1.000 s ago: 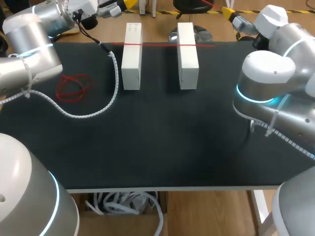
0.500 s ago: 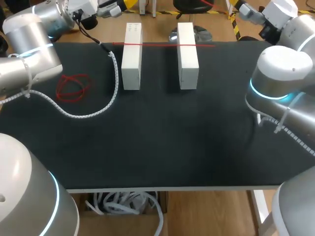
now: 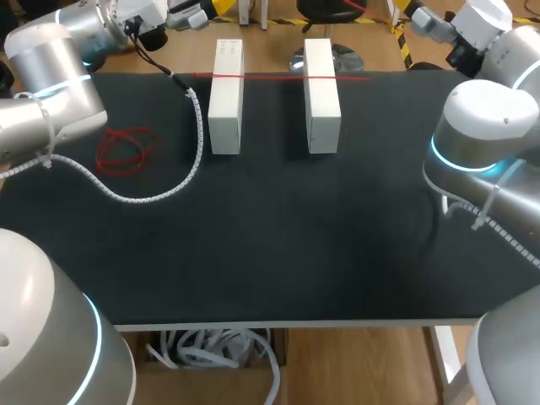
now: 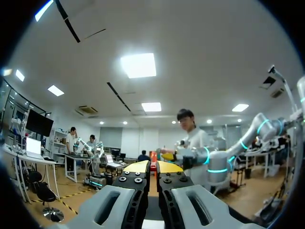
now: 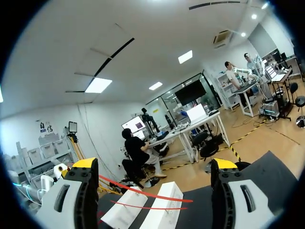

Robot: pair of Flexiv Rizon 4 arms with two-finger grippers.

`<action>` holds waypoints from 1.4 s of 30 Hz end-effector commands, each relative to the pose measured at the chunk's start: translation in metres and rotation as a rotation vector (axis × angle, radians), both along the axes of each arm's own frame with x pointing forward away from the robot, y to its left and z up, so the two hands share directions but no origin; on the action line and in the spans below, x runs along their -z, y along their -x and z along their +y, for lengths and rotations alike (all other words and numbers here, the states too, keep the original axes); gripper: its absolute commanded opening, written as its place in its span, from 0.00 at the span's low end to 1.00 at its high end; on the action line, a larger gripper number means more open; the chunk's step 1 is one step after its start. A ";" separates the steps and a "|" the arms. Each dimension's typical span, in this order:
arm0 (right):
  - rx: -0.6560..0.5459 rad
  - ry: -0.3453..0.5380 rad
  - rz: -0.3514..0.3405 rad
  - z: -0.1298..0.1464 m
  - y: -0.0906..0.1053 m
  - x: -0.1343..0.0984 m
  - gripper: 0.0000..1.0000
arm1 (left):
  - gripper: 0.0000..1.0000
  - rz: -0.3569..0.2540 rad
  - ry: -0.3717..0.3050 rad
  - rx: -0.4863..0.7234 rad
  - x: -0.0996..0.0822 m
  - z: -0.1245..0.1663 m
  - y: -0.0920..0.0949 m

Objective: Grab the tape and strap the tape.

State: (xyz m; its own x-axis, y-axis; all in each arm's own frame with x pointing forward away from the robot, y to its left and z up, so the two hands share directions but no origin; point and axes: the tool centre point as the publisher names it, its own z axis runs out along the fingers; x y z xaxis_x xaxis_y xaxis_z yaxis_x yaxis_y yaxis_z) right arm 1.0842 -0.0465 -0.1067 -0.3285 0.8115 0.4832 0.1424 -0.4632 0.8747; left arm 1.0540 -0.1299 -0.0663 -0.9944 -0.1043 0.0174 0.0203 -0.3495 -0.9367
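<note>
The thin red tape (image 3: pixel 278 77) lies taut across the tops of two white rectangular blocks (image 3: pixel 226 97), likely raised for easy grabbing. My right gripper (image 5: pixel 155 164), spread wide, faces it from the far right. My left gripper (image 4: pixel 152 168), tips pressed together, points off-table.

The table (image 3: pixel 278 253) has a matt black top, cloth-like and without sheen. A white block (image 3: pixel 225 97) and a second white block (image 3: pixel 321 94) look smooth and matt, like painted board or plastic. The red tape (image 3: pixel 278 77) across them is thin and dull, as is the loose red loop (image 3: pixel 125 148). The cable sleeve (image 3: pixel 181 181) is ribbed white plastic. The left arm (image 3: pixel 51 76) and right arm (image 3: pixel 489 143) have smooth, satin-glossy silver shells. The left claw (image 4: pixel 152 167) and right claw (image 5: pixel 155 163) show matt grey moulded fingers with smooth yellow tips.
</note>
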 end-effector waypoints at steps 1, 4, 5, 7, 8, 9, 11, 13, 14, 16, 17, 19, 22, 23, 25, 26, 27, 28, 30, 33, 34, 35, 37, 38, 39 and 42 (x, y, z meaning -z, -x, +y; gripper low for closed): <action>-0.002 -0.003 -0.003 -0.001 0.000 0.001 1.00 | 0.00 -0.001 0.001 -0.002 0.000 0.000 0.000; -0.002 -0.003 -0.003 -0.001 0.000 0.001 1.00 | 0.00 -0.001 0.001 -0.002 0.000 0.000 0.000; -0.002 -0.003 -0.003 -0.001 0.000 0.001 1.00 | 0.00 -0.001 0.001 -0.002 0.000 0.000 0.000; 0.026 -0.095 -0.023 0.002 0.003 0.002 1.00 | 0.00 -0.001 0.001 -0.002 0.000 0.000 0.000; 0.078 -0.101 -0.049 0.001 0.006 0.002 1.00 | 0.00 -0.001 0.001 -0.002 0.000 0.000 0.000; 0.117 -0.132 -0.077 -0.002 0.009 0.002 1.00 | 0.00 -0.001 0.001 -0.002 0.000 0.000 0.000; 0.177 -0.241 -0.067 -0.004 0.012 0.006 1.00 | 0.00 -0.001 0.001 -0.002 0.000 0.000 0.000; 0.217 -0.304 -0.096 -0.004 0.015 0.008 1.00 | 0.00 -0.001 0.001 -0.002 0.000 0.000 0.000; 0.233 -0.348 -0.096 -0.003 0.017 0.009 1.00 | 0.00 -0.001 0.001 -0.002 0.000 0.000 0.000; 0.232 -0.404 -0.095 0.001 0.020 0.013 1.00 | 0.00 -0.001 0.001 -0.002 0.000 0.000 0.000; 0.231 -0.430 -0.102 0.003 0.021 0.014 1.00 | 0.00 -0.001 0.001 -0.002 0.000 0.000 0.000; 0.232 -0.536 -0.105 0.008 0.021 0.016 1.00 | 0.00 -0.001 0.001 -0.002 0.000 0.000 0.000; 0.265 -0.725 -0.144 0.011 0.026 0.010 1.00 | 0.00 -0.001 0.001 -0.002 0.000 0.000 0.000; 0.265 -0.782 -0.207 0.012 0.028 0.002 1.00 | 0.00 -0.001 0.001 -0.002 0.000 0.000 0.000; 0.254 -0.885 -0.277 0.015 0.033 -0.009 1.00 | 0.00 -0.001 0.001 -0.002 0.000 0.000 0.000; 0.251 -0.913 -0.296 0.017 0.034 -0.012 1.00 | 0.00 -0.001 0.001 -0.002 0.000 0.000 0.000; 0.251 -0.939 -0.301 0.019 0.035 -0.014 1.00 | 0.00 -0.001 0.001 -0.002 0.000 0.000 0.000; 0.255 -0.948 -0.303 0.020 0.035 -0.015 1.00 | 0.00 -0.001 0.001 -0.002 0.000 0.000 0.000; 0.262 -0.970 -0.305 0.022 0.036 -0.016 1.00 | 0.00 -0.001 0.001 -0.002 0.000 0.000 0.000; 0.275 -0.986 -0.284 0.025 0.037 -0.014 1.00 | 0.00 -0.001 0.001 -0.002 0.000 0.000 0.000; 0.287 -0.996 -0.279 0.026 0.038 -0.013 1.00 | 0.00 -0.001 0.001 -0.002 0.000 0.000 0.000; 0.306 -1.004 -0.263 0.026 0.038 -0.011 1.00 | 0.00 -0.001 0.001 -0.002 0.000 0.000 0.000; 0.327 -1.010 -0.252 0.026 0.039 -0.010 1.00 | 0.00 -0.001 0.001 -0.002 0.000 0.000 0.000; 0.362 -1.013 -0.198 0.026 0.041 -0.009 1.00 | 0.00 -0.001 0.001 -0.002 0.000 0.000 0.000; 0.380 -1.006 -0.156 0.027 0.041 -0.008 1.00 | 0.00 -0.001 0.001 -0.002 0.000 0.000 0.000; 0.382 -1.021 -0.151 0.029 0.043 -0.013 1.00 | 0.00 -0.001 0.001 -0.002 0.000 0.000 0.000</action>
State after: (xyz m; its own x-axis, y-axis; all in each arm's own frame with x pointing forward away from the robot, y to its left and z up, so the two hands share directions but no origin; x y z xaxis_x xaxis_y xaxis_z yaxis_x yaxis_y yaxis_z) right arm 1.0402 -0.0233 -0.0938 -0.2525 0.1249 0.9595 -0.0177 -0.9921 0.1245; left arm 1.0540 -0.1299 -0.0663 -0.9944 -0.1043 0.0174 0.0203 -0.3495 -0.9367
